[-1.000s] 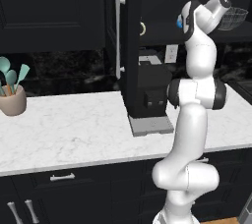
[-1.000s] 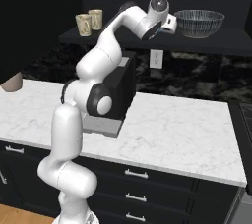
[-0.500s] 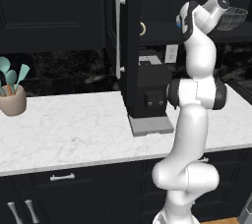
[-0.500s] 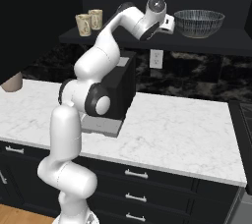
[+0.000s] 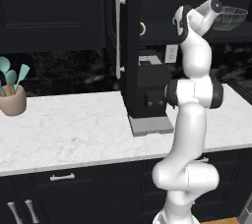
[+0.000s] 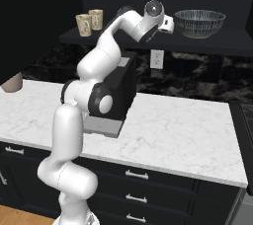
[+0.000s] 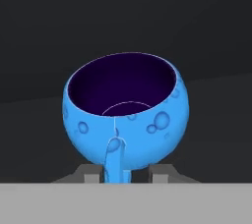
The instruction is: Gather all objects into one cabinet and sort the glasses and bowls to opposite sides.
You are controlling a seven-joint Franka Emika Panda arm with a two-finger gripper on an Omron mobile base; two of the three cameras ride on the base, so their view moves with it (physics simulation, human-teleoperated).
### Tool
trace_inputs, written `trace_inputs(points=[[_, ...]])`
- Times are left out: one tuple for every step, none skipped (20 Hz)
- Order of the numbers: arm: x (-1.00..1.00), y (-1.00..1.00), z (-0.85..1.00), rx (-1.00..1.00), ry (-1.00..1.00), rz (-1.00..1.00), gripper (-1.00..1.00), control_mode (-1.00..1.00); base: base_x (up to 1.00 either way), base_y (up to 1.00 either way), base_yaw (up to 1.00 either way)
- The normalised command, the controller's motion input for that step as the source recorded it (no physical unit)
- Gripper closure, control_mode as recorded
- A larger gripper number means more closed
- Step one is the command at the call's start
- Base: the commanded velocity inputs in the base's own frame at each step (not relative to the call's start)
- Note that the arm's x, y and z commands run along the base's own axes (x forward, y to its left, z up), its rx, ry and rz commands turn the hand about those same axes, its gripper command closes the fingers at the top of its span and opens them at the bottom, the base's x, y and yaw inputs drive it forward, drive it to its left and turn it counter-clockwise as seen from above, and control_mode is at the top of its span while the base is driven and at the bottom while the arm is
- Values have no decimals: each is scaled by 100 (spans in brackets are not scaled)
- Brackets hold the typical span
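The small bright-blue vessel with a dark inside stands upright right in front of my gripper. Its handle points at me and sits between the narrowed jaws, the left fingertip close against it. My hand reaches onto the shelf of the open black cabinet. The wide see-through bowl rests just right of the hand. Two cream mugs stand at the shelf's left end. The cabinet door with its silver bar handle hangs open.
A black coffee machine stands on the white marble counter under the shelf, beside my arm. A tan pot of teal utensils sits far left. Black drawers run below the counter.
The jaws have drawn together around the blue vessel's handle. The arm has moved a little to the left and down.
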Motion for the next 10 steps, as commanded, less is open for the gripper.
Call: trace_inputs(points=[[22,0,0,-2,-3,0,100,-100,0,0,0],[4,-1,0,0,-5,0,100,-100,0,0,0],[0,-1,0,0,-5,0,100,-100,0,0,0],[-8,0,0,0,-7,0,100,-100,0,0,0],[-30,0,0,0,-11,0,100,-100,0,0,0],[-51,0,0,-1,-12,0,100,-100,0,0,0],[-61,0,0,-1,-11,0,100,-100,0,0,0],[-71,0,0,0,-11,0,100,-100,0,0,0],[-89,5,0,0,-10,0,100,-100,0,0,0],[-86,4,0,0,-9,0,100,-100,0,0,0]])
